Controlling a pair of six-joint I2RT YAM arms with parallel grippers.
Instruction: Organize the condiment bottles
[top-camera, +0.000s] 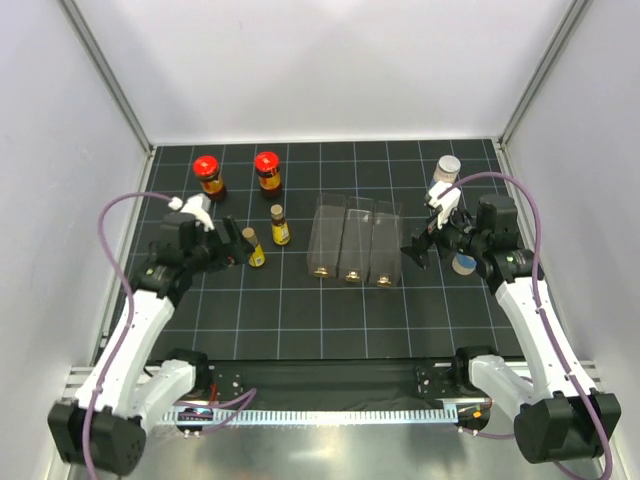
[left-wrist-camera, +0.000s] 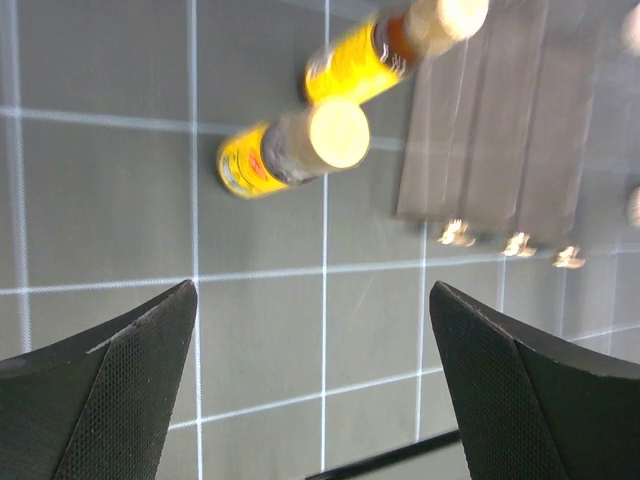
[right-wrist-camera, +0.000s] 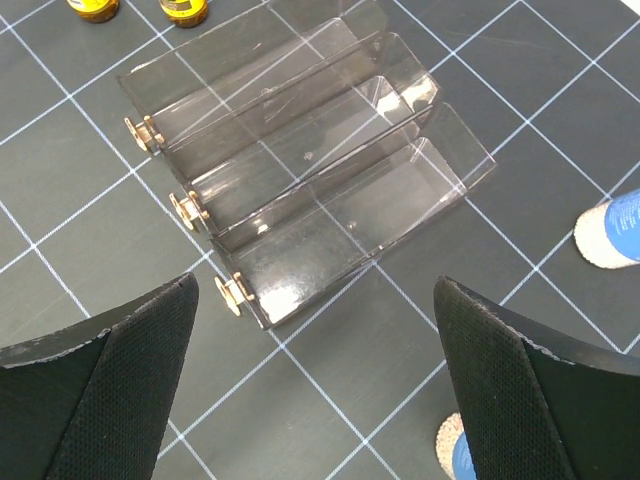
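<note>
Two amber jars with red caps (top-camera: 207, 175) (top-camera: 267, 171) stand at the back left. Two slim yellow-labelled bottles (top-camera: 280, 225) (top-camera: 253, 247) stand left of the rack; both show in the left wrist view (left-wrist-camera: 290, 150) (left-wrist-camera: 390, 45). One white blue-labelled bottle (top-camera: 445, 178) stands at the back right; another (top-camera: 465, 262) is partly hidden by my right arm. Both show in the right wrist view (right-wrist-camera: 612, 230) (right-wrist-camera: 455, 455). My left gripper (top-camera: 232, 243) (left-wrist-camera: 311, 290) is open and empty, just short of the nearer yellow bottle. My right gripper (top-camera: 418, 250) (right-wrist-camera: 315, 285) is open and empty, right of the rack.
A clear plastic three-slot rack (top-camera: 352, 240) lies in the middle of the black gridded mat, its slots empty; it shows in the right wrist view (right-wrist-camera: 300, 170) and the left wrist view (left-wrist-camera: 490, 150). White walls enclose the table on three sides.
</note>
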